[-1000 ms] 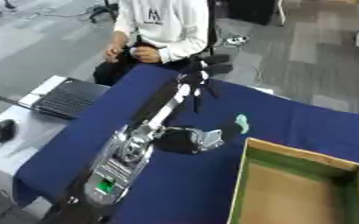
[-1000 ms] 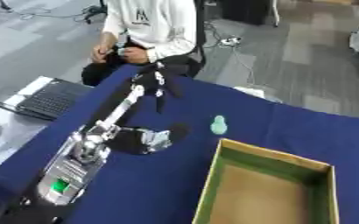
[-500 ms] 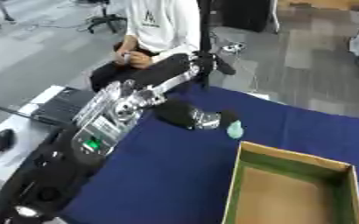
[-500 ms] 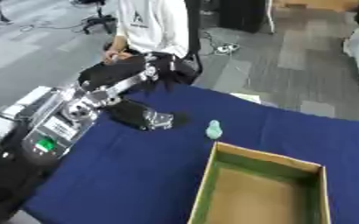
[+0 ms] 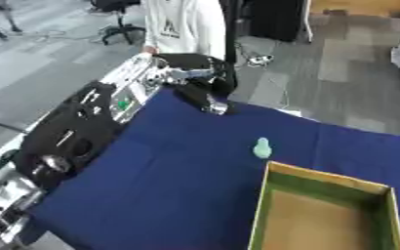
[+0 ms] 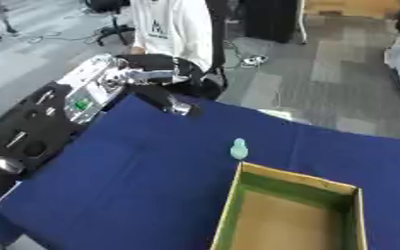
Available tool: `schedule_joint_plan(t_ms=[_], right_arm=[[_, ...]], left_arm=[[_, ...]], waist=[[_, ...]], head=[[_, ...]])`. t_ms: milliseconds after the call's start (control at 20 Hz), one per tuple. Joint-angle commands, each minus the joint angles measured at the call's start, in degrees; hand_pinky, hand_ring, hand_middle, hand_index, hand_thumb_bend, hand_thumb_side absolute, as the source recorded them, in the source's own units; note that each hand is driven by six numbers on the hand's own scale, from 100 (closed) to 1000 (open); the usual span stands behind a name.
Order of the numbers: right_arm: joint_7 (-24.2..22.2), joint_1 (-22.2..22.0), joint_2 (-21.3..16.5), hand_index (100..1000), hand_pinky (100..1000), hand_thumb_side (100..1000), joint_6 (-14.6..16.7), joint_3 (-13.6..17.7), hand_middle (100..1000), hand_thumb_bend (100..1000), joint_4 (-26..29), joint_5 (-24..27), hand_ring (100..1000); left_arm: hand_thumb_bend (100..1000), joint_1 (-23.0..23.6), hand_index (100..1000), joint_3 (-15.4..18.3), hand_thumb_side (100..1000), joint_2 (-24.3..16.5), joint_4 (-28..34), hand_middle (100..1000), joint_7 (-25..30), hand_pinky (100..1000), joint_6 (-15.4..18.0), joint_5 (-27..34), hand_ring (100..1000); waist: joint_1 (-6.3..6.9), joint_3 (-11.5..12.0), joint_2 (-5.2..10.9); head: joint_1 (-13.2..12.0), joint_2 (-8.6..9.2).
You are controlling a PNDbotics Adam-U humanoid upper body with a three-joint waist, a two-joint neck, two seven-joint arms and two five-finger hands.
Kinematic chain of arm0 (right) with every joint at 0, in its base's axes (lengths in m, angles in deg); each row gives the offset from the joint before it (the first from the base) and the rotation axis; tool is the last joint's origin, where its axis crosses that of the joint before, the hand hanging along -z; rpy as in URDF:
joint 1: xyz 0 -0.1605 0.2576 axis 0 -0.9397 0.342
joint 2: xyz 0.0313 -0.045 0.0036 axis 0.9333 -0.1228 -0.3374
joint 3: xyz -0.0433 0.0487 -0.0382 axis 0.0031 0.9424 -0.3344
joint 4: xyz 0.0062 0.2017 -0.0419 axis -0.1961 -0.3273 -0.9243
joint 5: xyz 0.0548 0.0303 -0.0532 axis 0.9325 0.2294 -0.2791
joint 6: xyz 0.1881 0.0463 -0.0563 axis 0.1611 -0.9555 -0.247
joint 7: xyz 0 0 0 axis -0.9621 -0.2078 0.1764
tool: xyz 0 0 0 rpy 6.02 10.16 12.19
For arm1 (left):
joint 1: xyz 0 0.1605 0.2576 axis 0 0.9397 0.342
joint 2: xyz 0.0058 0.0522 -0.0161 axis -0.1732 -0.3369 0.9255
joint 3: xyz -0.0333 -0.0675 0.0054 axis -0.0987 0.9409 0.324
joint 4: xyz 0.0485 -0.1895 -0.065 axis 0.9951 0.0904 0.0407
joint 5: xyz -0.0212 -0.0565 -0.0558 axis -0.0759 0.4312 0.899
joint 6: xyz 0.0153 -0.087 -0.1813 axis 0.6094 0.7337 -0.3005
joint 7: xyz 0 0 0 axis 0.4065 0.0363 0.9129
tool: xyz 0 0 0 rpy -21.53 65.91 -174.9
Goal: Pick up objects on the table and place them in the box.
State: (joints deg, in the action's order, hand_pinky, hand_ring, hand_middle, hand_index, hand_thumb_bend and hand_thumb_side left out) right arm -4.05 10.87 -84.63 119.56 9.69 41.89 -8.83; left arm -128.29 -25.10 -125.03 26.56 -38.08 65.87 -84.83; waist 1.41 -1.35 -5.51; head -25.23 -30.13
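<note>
pale green, small and rounded, the object (image 5: 261, 148) stands on the blue table (image 5: 169, 180) just beside the far rim of the box (image 5: 325, 215), close to the box's far left corner and apart from it by a thin strip of cloth. it looks taller than wide, its long axis roughly upright or pointing away from the box; which of the two cannot be told. the box is open and holds nothing that shows.

the left hand (image 5: 209, 97) hangs over the table's far left corner, well beyond the object, so the object lies from the fingers back toward the box and to the right. whether those fingers are spread or curled cannot be told; the hand reads only as a dark shape with a pale tip, holding nothing that can be seen. the right hand shows in neither view, so the left is the only one placed to reach.

as a judgement, the coming move is a reach from that far corner down toward the box's far rim, with the object not yet grasped.
</note>
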Motion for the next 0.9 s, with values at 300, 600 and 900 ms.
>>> schedule_joint_plan(t_ms=[300, 600, 900], right_arm=[[-0.5, 0.5, -1.8, 685, 400, 1000, 0.4, 0.6, 567, 492, 0.9, 1.8, 540], [-1.1, 1.1, -2.6, 685, 399, 1000, 1.1, 1.2, 566, 492, 0.9, 3.4, 539], [-2.3, 1.6, -3.2, 685, 399, 1000, 1.7, 1.5, 565, 494, 0.9, 4.8, 538]], left_arm=[[987, -6.9, 889, 0.7, 782, 3.9, -15.0, 902, 2.1, 821, 6.5, -7.4, 772], [1000, -9.7, 901, 2.1, 723, 6.8, -22.0, 911, 5.2, 790, 8.8, -9.8, 744], [1000, -11.2, 1000, 2.6, 721, 8.9, -26.1, 1000, 9.5, 849, 9.7, -9.5, 817]], waist=[[0.31, -0.8, 0.85], [0.44, -1.5, 0.70], [0.59, -2.1, 0.61]], head=[[-1.2, 0.42], [-1.3, 0.12], [-1.2, -0.27]])
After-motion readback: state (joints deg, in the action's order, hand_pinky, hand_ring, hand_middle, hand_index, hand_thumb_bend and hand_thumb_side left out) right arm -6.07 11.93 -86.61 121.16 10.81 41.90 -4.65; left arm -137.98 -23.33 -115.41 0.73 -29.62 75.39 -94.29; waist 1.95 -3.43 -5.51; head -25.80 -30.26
